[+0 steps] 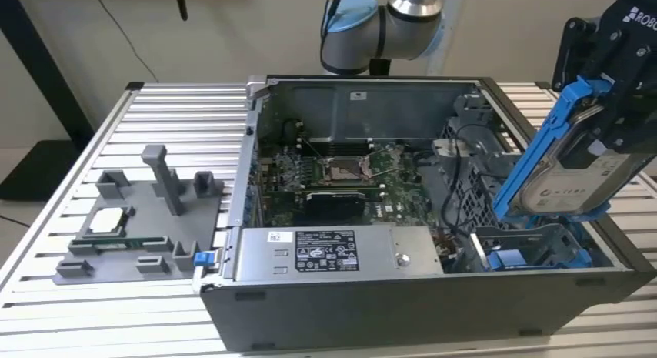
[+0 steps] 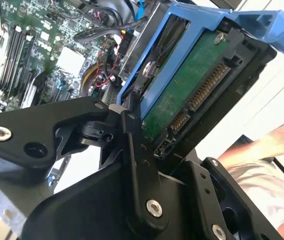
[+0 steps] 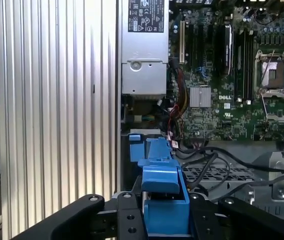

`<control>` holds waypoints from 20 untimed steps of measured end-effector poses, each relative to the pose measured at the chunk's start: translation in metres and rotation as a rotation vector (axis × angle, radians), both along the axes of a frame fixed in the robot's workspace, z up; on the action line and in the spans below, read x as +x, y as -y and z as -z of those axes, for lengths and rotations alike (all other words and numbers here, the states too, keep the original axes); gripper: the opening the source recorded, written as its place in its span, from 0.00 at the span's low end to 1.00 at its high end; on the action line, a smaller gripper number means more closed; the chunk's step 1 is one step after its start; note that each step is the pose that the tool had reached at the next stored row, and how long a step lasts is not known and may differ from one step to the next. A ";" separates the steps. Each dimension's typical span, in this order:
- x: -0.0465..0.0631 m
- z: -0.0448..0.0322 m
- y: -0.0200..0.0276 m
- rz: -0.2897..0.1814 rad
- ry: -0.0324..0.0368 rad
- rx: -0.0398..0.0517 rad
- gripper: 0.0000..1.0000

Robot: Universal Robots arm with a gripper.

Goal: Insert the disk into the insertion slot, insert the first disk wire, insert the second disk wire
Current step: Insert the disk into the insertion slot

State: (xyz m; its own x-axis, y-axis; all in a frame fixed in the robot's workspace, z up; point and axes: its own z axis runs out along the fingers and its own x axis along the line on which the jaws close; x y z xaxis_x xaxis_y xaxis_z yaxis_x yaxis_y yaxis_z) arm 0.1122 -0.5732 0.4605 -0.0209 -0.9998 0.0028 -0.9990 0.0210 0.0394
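Nearest in the exterior view sat the case point(image 1: 411, 304), open side up on the table point(image 1: 61, 312), with the grey box point(image 1: 328, 250) just inside its front wall. At three o'clock from the box was the slot point(image 1: 528, 246), its blue rails showing and nothing seated in it yet.

And right above the slot hung the disk point(image 1: 570, 181)! It was tilted steeply, label out, its lower end low over the bay but not yet between the rails. The gripper point(image 1: 616, 104) was clamped on it from one o'clock. In the second wrist view the fingers point(image 2: 137, 150) pressed on the blue carrier, with the disk's point(image 2: 192, 90) green board and connector facing out. In the first wrist view the gripper point(image 3: 164, 222) pinched the carrier end-on.

This looked like a dense, rigid load for its size, heavy enough to swing in a loose hold. The plastic carrier would likely flex a little. The bare board and connector pins looked like the fragile parts. The carrier's side rails were the safe place to grip.

Farther back, at nine o'clock from the disk, lay the board point(image 1: 339, 173). Loose wires point(image 1: 457, 181) lay between it and the bay.
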 end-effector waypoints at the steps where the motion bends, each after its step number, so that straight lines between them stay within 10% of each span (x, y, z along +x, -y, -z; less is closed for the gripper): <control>1: 0.000 0.0007 0.0000 0.000 0.0000 -0.0001 0.00; 20: -0.001 0.0134 0.0022 0.002 -0.0001 -0.0001 0.00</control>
